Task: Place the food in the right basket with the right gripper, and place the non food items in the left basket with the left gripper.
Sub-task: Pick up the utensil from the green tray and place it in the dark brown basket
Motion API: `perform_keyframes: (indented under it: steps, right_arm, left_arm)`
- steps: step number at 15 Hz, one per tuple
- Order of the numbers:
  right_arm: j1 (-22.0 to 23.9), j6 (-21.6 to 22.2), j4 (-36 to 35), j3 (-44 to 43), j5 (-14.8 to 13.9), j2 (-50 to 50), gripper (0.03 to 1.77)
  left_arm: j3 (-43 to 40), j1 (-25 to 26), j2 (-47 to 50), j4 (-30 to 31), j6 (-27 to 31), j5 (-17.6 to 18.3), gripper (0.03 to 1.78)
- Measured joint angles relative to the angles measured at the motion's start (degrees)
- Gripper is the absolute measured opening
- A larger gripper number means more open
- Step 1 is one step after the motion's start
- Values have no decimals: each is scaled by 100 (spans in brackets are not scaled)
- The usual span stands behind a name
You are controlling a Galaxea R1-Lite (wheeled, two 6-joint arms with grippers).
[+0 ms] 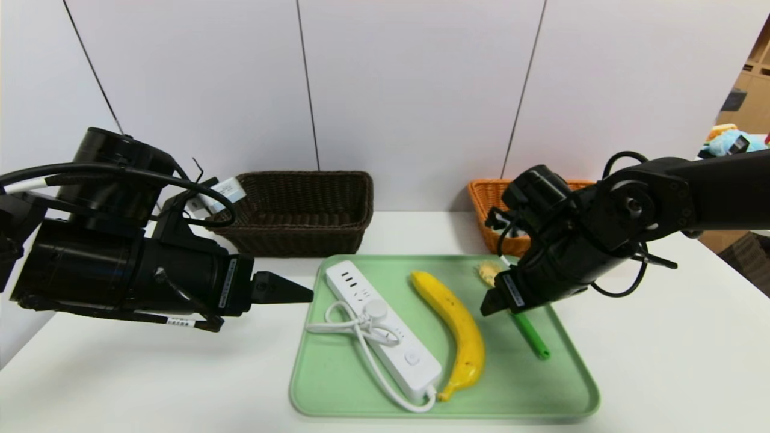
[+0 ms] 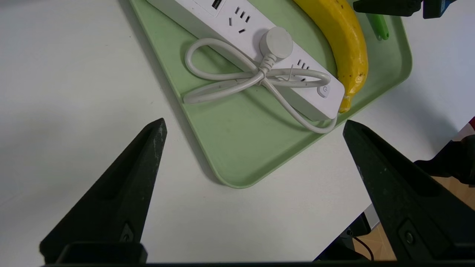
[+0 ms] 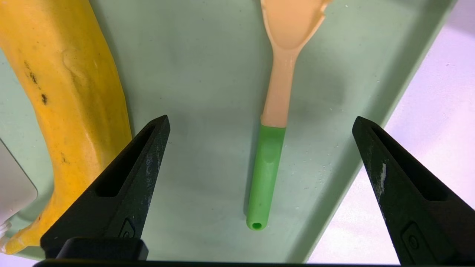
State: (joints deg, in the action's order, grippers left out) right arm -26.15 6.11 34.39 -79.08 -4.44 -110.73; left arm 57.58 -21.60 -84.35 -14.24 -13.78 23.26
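Over the tray's right side, R gripper (image 3: 261, 116) hangs w/ fingers spread wide, nothing pinched. Banana (image 1: 458, 328) is the food, lying bare on the green tray (image 1: 511, 411) between power strip (image 1: 385, 337) and pasta spoon (image 1: 530, 337). From R gripper it lies just off toward the robot's left; the spoon is what's between those fingers, so R gripper likely needs to shift left before going down. Long axis: far end leans left, body bows right, stem end hooks back near the strip's near end. Best guess: pinch across mid-body, jaws turned square to that curve; the strip's close by at the stem, so a grip there could snag its cord. R arm is nearer the banana; L gripper (image 2: 255, 124) waits off the tray's left edge, also spread, empty, nearer the strip.

Containers: dark brown wicker basket (image 1: 295, 240) behind tray, L side, nothing visible inside; orange-tan wicker basket (image 1: 483, 207) behind R arm, partly hidden, contents can't tell.
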Motion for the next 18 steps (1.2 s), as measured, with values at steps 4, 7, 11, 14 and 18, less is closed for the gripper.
perform_keyframes:
  steps: [4, 7, 11, 14, 18]
  right_arm:
    - [-9, -5, 1, -18, -10, -107, 170]
    - [-6, -7, 4, -20, -11, -179, 170]
    - [24, 6, 4, -29, 1, -252, 170]
    - [63, 12, 1, -46, 26, -291, 170]
    - [68, 12, 4, -55, 30, -311, 170]
  left_arm:
    - [0, -2, -2, 0, -2, 2, 169]
    - [-11, 0, -2, -1, -2, 0, 169]
    - [-22, 0, 0, 0, 6, -5, 169]
    - [-27, 0, 1, 0, 9, -2, 169]
    - [-28, 0, 1, -1, 9, 0, 169]
